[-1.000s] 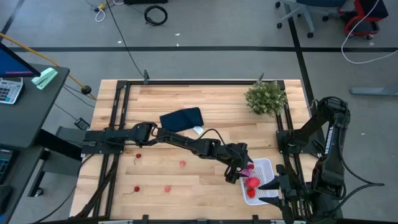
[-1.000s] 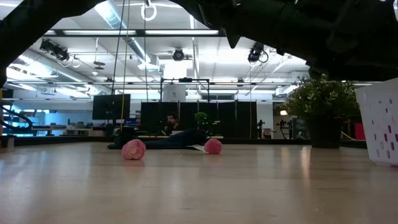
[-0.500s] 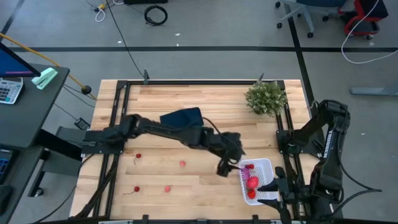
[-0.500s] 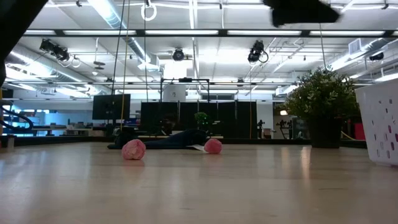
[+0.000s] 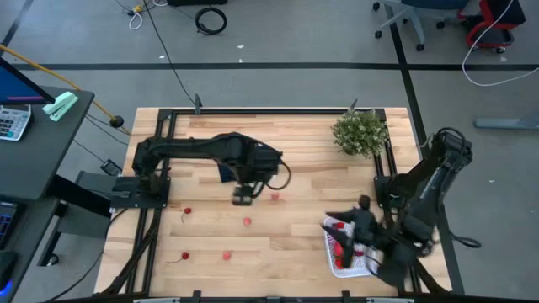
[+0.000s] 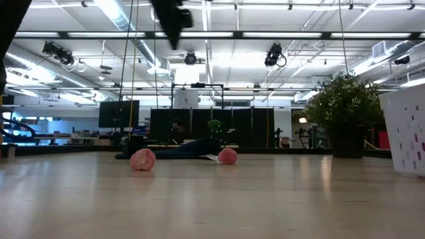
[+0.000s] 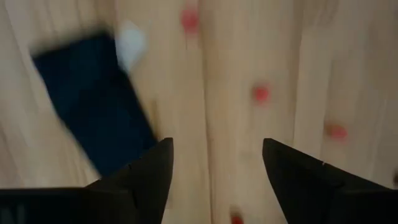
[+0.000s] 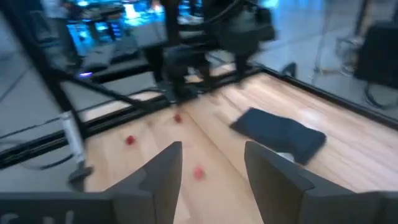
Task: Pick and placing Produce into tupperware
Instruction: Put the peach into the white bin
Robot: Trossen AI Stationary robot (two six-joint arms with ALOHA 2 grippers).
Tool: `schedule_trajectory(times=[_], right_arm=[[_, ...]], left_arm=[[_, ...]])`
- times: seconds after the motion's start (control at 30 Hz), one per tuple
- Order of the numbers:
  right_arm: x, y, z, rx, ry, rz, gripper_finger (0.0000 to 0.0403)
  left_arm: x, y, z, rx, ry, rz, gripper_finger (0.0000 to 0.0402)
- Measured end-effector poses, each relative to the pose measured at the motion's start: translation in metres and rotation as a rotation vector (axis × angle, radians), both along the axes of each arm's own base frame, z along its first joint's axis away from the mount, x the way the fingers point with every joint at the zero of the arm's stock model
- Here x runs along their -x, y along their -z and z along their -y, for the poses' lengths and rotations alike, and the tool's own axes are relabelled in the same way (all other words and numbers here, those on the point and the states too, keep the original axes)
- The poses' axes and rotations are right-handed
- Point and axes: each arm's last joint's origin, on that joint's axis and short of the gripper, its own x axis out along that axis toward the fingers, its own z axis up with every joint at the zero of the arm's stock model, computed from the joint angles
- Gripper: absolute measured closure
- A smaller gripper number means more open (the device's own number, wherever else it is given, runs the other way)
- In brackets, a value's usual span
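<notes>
The white tupperware [image 5: 344, 268] stands at the table's near right and shows at the right edge [image 6: 405, 129] of the low view. A red piece [image 5: 340, 247] lies in it. Several tiny red bits of produce lie loose on the wood [image 5: 247, 221] [image 5: 275, 197] [image 5: 187, 210]. The left wrist view shows some of them too [image 7: 261, 93]. My left gripper [image 5: 242, 196] hangs open, pointing down, high above the table's middle beside the navy cloth [image 5: 244, 160]. My right gripper [image 5: 337, 223] is open above the tupperware's far end, pointing toward the table's left. The purple ball is hidden.
A green bushy plant [image 5: 360, 132] stands at the far right corner. The folded navy cloth [image 7: 93, 106] lies left of the table's centre. Two pink balls [image 6: 142, 159] [image 6: 228, 156] rest on the wood in the low view. Black frame rails run along the table's left and right sides.
My left gripper has left the tupperware, risen and swung toward the table's left and far side, tipping until it points straight down. My right arm has swung toward the table's left and now reaches over the tupperware.
</notes>
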Motion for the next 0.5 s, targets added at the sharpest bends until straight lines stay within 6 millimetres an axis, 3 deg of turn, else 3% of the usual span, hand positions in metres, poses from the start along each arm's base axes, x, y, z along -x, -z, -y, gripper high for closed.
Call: schedule_trajectory(times=[0.1, 0.3, 0.5], right_arm=[[-0.025, 0.006, 0.019, -0.075, 0.053, -0.057, 0.022], [-0.071, 0.036, 0.042, -0.16, 0.11, -0.211, 0.022], [-0.105, 0.078, 0.052, -0.129, 0.184, -0.329, 0.022]], left_arm=[[0.007, -0.003, -0.008, -0.01, -0.023, -0.019, 0.0162], [0.016, -0.013, -0.024, -0.063, -0.092, 0.004, 0.0184], [0.051, -0.053, -0.038, -0.179, -0.155, 0.133, 0.0206]])
